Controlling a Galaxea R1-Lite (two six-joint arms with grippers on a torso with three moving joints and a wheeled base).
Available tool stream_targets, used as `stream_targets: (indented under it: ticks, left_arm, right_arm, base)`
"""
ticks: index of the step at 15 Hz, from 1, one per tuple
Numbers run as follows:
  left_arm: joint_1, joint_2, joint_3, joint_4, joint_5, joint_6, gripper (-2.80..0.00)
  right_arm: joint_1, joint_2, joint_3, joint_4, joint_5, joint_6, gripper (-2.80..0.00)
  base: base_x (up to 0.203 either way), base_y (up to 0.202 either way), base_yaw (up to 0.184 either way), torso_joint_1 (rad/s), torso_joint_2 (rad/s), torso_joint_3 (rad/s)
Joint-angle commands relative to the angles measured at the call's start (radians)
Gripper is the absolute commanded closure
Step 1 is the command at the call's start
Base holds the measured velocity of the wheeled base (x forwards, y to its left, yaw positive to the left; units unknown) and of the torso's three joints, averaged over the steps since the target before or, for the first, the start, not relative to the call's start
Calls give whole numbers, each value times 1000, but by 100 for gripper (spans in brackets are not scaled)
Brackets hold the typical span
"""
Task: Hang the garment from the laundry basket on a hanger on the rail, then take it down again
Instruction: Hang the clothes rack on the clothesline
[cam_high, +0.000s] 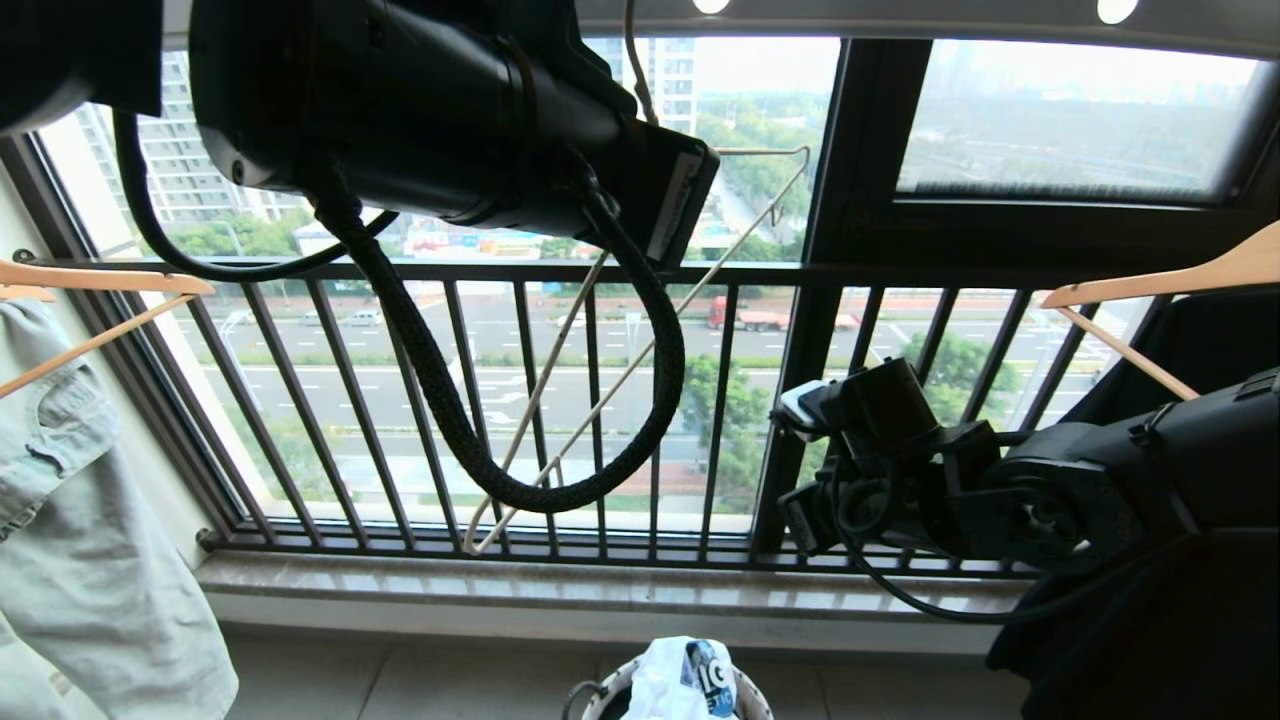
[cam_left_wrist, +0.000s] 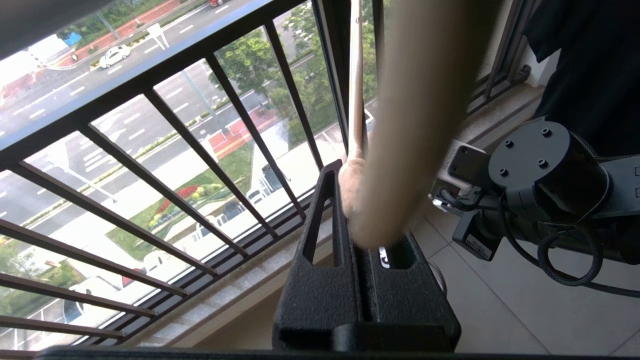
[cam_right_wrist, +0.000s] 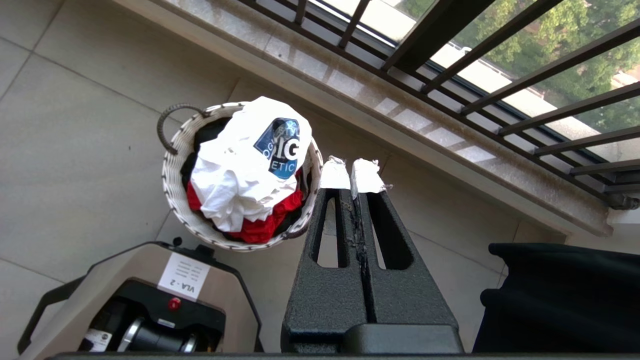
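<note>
My left arm reaches up across the top of the head view. In the left wrist view my left gripper is shut on the cream wire hanger, which hangs tilted and bare in front of the window bars. Its hook runs up past the picture's top, near the grey rail. Down on the floor, the white garment with its blue print lies crumpled on top of the laundry basket, also low in the head view. My right gripper is shut and empty, beside and above the basket.
Wooden hangers flank the spot: one on the left carries a pale denim garment, one on the right a black garment. The black window railing and stone sill lie ahead. Red and black clothes fill the basket.
</note>
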Motion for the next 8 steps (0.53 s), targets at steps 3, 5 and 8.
stream_targets:
  ticks: [3,5,8]
  left_arm:
    - [27,36,-1,-44,2,67,0]
    - [40,37,-1,-55,3,87,0]
    - [62,29,-1,-55,12,88,0]
  right_arm:
    - [-1,4,0,-2,-2,0,0]
    - [-1,5,0,-2,-2,0,0]
    - [-1,11,1,-2,-2,0,0]
  base:
    - [0,0,0,0,0,0]
    - [0,0,0,0,0,0]
    - [0,0,0,0,0,0]
